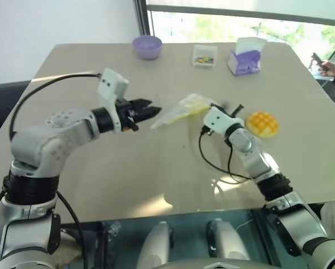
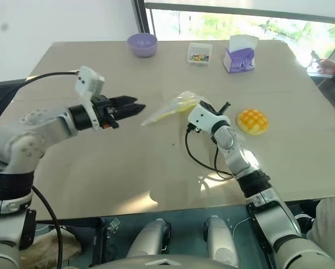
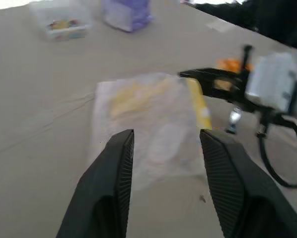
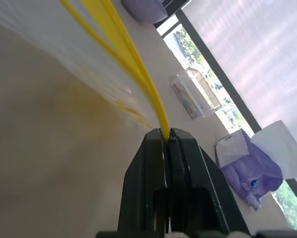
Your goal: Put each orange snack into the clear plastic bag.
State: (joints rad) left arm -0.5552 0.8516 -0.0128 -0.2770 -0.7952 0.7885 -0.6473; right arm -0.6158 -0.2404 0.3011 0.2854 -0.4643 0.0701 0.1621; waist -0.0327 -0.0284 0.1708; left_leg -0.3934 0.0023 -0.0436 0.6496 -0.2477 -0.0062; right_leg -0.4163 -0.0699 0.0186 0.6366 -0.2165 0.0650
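One orange snack (image 1: 262,123) with a waffle grid lies on the table, just right of my right arm. The clear plastic bag (image 1: 181,109) hangs tilted over the table's middle, held up by its yellow zip strip (image 4: 133,79). My right gripper (image 4: 167,133) is shut on that strip at the bag's right end. A yellowish patch shows through the bag (image 3: 138,114). My left gripper (image 1: 148,110) is open, level, a little left of the bag's lower end and apart from it. The left fingers (image 3: 113,163) stand wide with nothing between them.
At the table's far side stand a purple bowl (image 1: 147,46), a small clear box of coloured bits (image 1: 204,55) and a purple tissue pack (image 1: 246,56). A person's hand (image 1: 330,67) shows at the far right edge. A black cable loops on the table under my right wrist.
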